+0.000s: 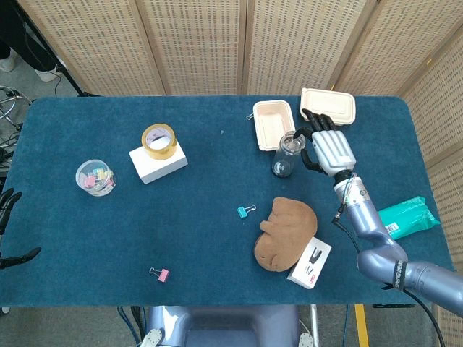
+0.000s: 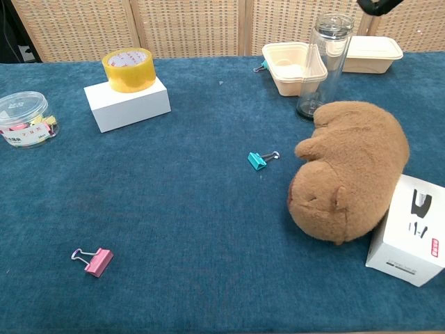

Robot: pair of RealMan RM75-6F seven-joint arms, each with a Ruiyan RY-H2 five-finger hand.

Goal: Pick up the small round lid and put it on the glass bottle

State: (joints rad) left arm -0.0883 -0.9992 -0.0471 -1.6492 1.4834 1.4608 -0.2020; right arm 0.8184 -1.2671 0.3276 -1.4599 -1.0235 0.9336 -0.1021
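Just right of the glass bottle (image 1: 286, 154), which is wearing the small round lid (image 2: 334, 22), my right robot hand (image 1: 329, 150) is hovering, fingers spread, holding nothing.

Three binder clips (image 2: 257, 160) (image 2: 92, 261) (two teal, one pink); two takeaway boxes (image 1: 273, 124) (image 1: 328, 105).

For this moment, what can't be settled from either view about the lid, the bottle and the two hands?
- Lid seating: a lid sits atop the glass bottle; neither view shows whether it is fully seated.
- Right hand: the chest view cuts it off at the top edge; in the head view its back hides the palm.
- Left hand: cut by the head view's left edge, only dark fingers show.
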